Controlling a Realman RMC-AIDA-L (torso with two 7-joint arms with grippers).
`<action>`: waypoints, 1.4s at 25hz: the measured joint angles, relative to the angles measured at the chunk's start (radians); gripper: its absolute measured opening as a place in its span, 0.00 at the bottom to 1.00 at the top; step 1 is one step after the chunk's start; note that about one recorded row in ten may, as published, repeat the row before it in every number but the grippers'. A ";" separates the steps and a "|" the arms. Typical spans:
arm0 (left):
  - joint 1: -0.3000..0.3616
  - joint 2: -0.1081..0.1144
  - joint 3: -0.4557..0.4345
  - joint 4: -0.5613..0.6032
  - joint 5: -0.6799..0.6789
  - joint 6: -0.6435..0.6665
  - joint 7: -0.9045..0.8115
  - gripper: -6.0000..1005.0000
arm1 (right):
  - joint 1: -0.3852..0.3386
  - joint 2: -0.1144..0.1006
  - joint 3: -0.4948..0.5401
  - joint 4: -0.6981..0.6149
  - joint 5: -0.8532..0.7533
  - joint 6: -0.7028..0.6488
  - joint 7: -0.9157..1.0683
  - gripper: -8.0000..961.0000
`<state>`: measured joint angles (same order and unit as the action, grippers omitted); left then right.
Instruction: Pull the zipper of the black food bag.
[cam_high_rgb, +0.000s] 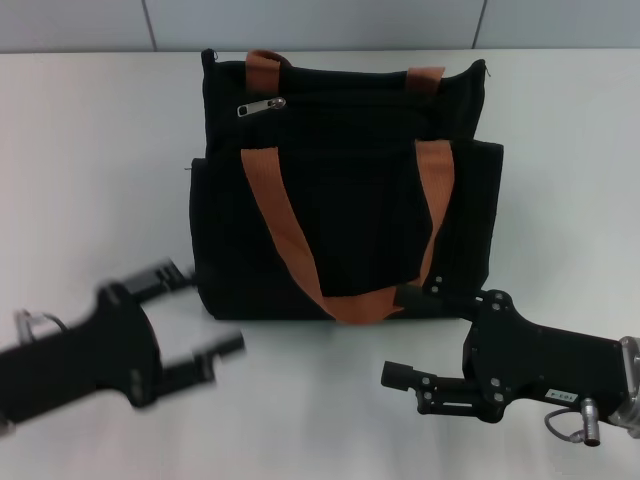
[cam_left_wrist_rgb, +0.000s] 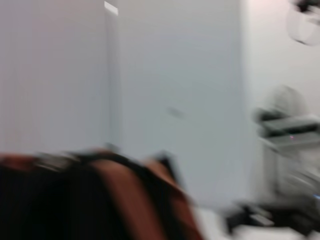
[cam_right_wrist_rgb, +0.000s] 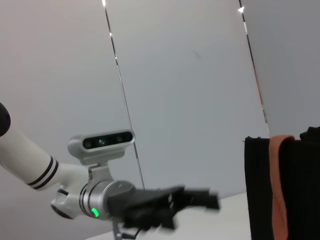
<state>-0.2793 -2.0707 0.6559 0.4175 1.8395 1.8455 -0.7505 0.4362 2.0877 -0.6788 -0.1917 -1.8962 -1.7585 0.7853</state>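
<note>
Zipper (cam_high_rgb: 261, 107) within reach of left gripper (cam_high_rgb: 204, 316).

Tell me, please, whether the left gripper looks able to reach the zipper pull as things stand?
Probably yes: the zipper lies exposed on the black food bag's upper left, and the open left gripper is well below it.

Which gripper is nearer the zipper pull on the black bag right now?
Left. The left gripper is open below the zipper, by the black food bag's lower left corner. The right gripper, open, sits farther off at the lower right.
</note>
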 joint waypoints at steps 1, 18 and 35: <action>-0.004 -0.001 -0.054 -0.015 -0.010 -0.001 -0.001 0.69 | 0.000 0.000 0.000 0.005 0.000 0.002 0.000 0.86; -0.222 0.005 -0.187 0.036 -0.038 -0.272 -0.244 0.64 | 0.009 0.002 0.012 0.069 0.000 0.009 -0.037 0.87; -0.267 -0.003 -0.055 0.083 -0.056 -0.368 -0.291 0.60 | 0.012 0.002 0.029 0.089 0.000 0.028 -0.038 0.87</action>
<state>-0.5460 -2.0738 0.6010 0.5001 1.7838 1.4774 -1.0419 0.4481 2.0893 -0.6496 -0.1029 -1.8960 -1.7302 0.7469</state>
